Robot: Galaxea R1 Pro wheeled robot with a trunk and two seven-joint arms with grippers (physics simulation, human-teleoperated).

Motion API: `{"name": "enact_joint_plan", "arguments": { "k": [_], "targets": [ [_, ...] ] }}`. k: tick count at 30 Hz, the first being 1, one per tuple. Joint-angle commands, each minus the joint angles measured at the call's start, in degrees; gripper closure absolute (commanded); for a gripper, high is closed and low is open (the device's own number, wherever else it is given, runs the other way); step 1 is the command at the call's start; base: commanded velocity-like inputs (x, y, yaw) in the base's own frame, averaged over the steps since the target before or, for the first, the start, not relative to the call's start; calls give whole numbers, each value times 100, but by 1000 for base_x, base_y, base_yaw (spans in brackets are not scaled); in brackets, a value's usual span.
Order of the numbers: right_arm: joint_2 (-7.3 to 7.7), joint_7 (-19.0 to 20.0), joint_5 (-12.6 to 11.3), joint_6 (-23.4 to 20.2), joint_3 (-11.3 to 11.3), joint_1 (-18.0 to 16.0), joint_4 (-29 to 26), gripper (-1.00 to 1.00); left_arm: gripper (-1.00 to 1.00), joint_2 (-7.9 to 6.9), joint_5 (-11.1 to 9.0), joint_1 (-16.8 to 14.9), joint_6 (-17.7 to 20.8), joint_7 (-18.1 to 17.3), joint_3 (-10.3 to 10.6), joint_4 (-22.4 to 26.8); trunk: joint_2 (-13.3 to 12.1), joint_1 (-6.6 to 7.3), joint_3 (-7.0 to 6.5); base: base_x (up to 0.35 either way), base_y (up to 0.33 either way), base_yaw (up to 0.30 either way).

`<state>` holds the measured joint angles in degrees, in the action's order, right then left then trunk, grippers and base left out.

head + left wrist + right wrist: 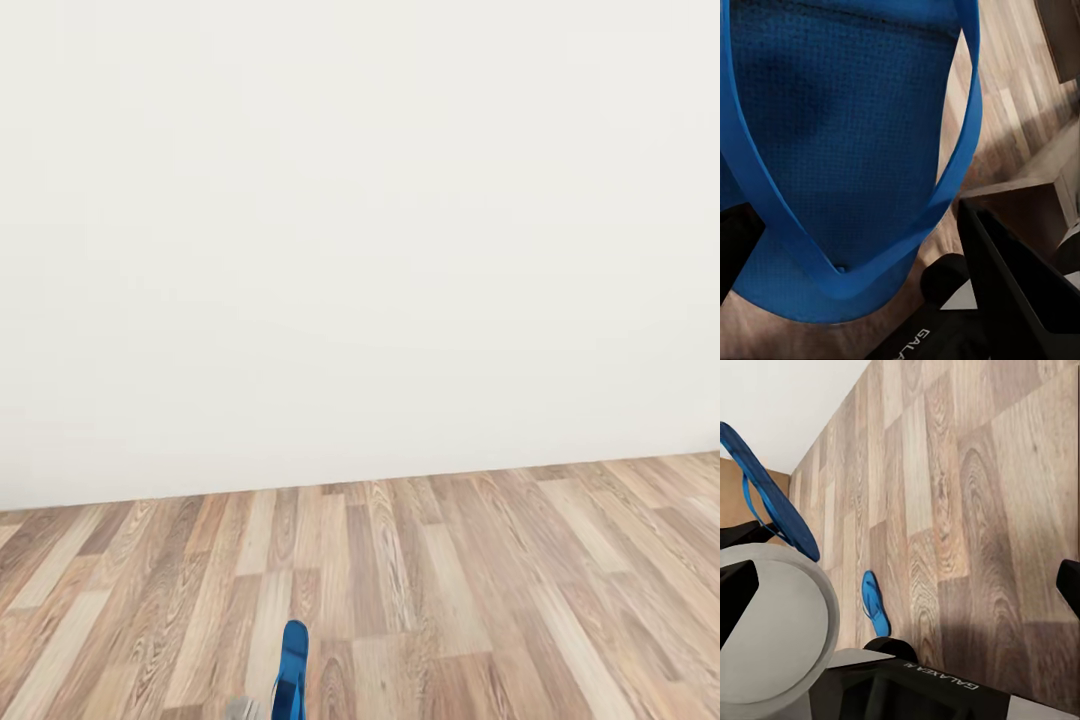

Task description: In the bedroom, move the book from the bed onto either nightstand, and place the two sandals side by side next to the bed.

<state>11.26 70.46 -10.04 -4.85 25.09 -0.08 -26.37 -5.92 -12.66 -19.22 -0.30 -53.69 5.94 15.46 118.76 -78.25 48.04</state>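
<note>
Holding one bright-blue thong-strapped flip-flop sandal (847, 157) aloft, left gripper (870, 247) with dark fingers (1020, 285) closed on it.
Its tip rises at the head view's lower edge. The second blue sandal (874, 603) lies flat on the light-brown wood-plank floor (967, 487); beyond stands the white wall (360, 230). Right gripper's fingers are open and empty.

black fingers (1020, 292), grey rounded link (772, 630), white "galaxea" lettering.

Two sandals (769, 495) (875, 604); one wall (360, 200)
</note>
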Motion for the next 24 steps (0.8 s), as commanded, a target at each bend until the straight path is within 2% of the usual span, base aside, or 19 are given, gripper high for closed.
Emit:
{"name": "enact_joint_plan", "arguments": {
  "k": [1,7,24],
  "targets": [
    [-1,19,-25,-51,5,-1,-1,-100,100,-6,-52,-1,-5,-1,47,0,2,-2,5,303,-146,4],
    [-1,20,-25,-51,5,-1,-3,-100,100,-6,-52,-1,-5,-1,47,0,2,-2,5,311,-98,1],
    [-1,-6,-25,-51,5,-1,-4,-100,100,-6,-52,-3,-5,25,48,0,2,-2,5,329,-4,0]
  ]
}}
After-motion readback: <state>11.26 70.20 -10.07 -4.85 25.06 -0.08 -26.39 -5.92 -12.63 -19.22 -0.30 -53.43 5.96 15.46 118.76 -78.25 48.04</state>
